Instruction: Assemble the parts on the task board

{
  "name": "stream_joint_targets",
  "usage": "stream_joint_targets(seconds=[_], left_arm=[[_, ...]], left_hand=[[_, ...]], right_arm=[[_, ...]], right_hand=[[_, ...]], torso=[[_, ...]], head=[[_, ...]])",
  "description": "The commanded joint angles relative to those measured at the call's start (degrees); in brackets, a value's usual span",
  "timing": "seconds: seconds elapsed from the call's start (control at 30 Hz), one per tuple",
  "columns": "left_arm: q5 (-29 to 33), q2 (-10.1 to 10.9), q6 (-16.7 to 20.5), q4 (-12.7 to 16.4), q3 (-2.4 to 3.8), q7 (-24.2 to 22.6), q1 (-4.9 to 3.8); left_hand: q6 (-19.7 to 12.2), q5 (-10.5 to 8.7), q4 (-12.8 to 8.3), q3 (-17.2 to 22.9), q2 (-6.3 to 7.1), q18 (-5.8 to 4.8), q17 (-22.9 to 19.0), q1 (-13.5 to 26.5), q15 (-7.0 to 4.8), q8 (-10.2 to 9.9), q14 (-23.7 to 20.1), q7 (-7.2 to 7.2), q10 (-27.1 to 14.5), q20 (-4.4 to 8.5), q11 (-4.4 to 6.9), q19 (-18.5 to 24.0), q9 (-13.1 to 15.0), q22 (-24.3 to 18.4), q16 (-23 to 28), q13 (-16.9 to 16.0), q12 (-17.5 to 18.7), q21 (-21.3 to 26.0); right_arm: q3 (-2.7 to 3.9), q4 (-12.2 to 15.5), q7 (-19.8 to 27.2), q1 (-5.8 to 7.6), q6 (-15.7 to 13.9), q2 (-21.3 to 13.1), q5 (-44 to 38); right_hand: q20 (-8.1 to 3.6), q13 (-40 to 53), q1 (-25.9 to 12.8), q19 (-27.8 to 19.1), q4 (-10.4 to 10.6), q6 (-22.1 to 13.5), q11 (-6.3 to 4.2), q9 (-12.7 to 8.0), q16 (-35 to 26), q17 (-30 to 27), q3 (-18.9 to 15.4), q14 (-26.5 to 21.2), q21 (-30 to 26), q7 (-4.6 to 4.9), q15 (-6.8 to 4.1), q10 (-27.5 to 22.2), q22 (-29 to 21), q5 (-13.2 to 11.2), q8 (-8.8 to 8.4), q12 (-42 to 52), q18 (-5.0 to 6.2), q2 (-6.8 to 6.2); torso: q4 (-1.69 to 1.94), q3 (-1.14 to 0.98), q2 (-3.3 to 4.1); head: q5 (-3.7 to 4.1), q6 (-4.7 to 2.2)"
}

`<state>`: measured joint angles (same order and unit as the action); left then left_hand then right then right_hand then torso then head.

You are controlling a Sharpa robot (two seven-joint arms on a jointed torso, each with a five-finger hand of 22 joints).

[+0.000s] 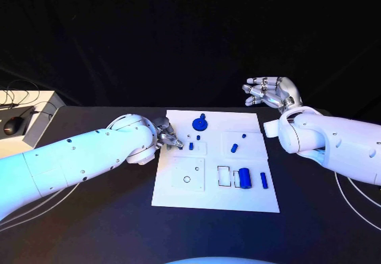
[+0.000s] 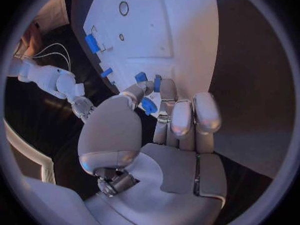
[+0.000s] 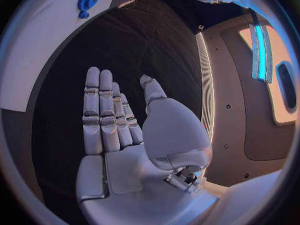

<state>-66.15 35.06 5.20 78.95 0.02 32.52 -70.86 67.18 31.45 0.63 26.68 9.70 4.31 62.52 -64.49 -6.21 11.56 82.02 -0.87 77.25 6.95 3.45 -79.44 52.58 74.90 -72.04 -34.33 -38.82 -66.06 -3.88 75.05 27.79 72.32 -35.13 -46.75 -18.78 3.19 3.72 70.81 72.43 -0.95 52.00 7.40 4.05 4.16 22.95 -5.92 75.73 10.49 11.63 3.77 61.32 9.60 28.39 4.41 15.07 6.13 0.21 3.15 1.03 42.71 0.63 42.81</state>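
The white task board (image 1: 179,192) lies in the middle of the black table. My left hand (image 1: 168,137) is at the board's left edge, its thumb and fingertips (image 2: 165,92) closed on a small blue part (image 1: 191,146) (image 2: 141,77). A blue gear (image 1: 200,123) lies just beyond it. More blue parts sit on the board's right half: a short peg (image 1: 235,147), a thick cylinder (image 1: 246,177) (image 2: 92,42) and a thin pin (image 1: 264,180). My right hand (image 1: 270,91) (image 3: 119,120) is raised beyond the board's far right corner, fingers partly open, holding nothing.
A round hole (image 1: 186,179) (image 2: 124,7) marks the board's near left square. A pale box with a mouse and cables (image 1: 20,124) stands at the table's far left. Bare black table surrounds the board.
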Motion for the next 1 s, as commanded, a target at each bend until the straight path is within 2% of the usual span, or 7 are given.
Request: stream_joint_targets(seconds=[0.03, 0.27, 1.0], left_arm=[[0.36, -0.09, -1.10, 0.18, -0.10, -0.17, 0.25], [-0.36, -0.03, -1.20, 0.18, -0.10, -0.09, 0.29], [1.11, -0.08, -3.09, -0.37, -0.10, 0.30, 0.29]], left_hand=[[1.60, 0.20, -6.71, 6.92, -0.71, -0.80, -0.05, -0.31, -0.26, 0.26, -0.09, 1.20, 1.30, -0.11, 1.21, -0.12, 0.05, 3.12, -0.26, 0.05, -0.28, -0.09], [1.60, 0.20, -6.71, 6.92, -0.71, -0.80, -0.05, -0.31, -0.26, 0.26, -0.09, 1.20, 1.30, -0.11, 1.21, -0.12, 0.05, 3.12, -0.26, 0.05, -0.28, -0.09], [1.56, 0.23, -6.79, 6.95, -0.61, -0.80, -0.08, -0.35, -0.23, 0.42, -0.10, 1.21, 1.27, -0.16, 1.22, -0.12, 0.05, 3.14, -0.28, 0.06, -0.38, -0.17]], right_arm=[[0.02, 0.03, 0.66, 0.00, 0.79, 0.02, 0.03], [0.02, 0.04, 0.62, 0.00, 0.79, -0.01, 0.04], [0.02, 0.03, 0.58, 0.00, 0.85, 0.04, 0.04]], right_hand=[[-0.07, -0.06, 0.40, -0.44, 0.01, -0.25, 0.00, -0.07, -0.20, -0.07, 0.07, -0.38, 0.19, 0.23, 0.10, -0.59, -0.15, 0.37, 0.03, 0.27, 0.23, -0.19], [-0.06, -0.06, 0.43, -0.47, -0.02, -0.23, -0.01, -0.06, -0.21, -0.09, 0.13, -0.40, 0.21, 0.23, 0.10, -0.59, -0.22, 0.45, 0.04, 0.26, 0.24, -0.10], [-0.05, -0.07, 0.43, -0.49, -0.09, -0.25, 0.01, -0.06, -0.22, -0.15, 0.16, -0.42, 0.23, 0.23, 0.11, -0.62, -0.35, 0.49, 0.03, 0.22, 0.25, -0.12]], torso=[[0.08, -0.01, -0.07], [-0.04, -0.04, -0.03], [0.00, -0.04, -0.01]], head=[[-0.02, 0.14], [-0.18, 0.20], [-0.21, 0.24]])
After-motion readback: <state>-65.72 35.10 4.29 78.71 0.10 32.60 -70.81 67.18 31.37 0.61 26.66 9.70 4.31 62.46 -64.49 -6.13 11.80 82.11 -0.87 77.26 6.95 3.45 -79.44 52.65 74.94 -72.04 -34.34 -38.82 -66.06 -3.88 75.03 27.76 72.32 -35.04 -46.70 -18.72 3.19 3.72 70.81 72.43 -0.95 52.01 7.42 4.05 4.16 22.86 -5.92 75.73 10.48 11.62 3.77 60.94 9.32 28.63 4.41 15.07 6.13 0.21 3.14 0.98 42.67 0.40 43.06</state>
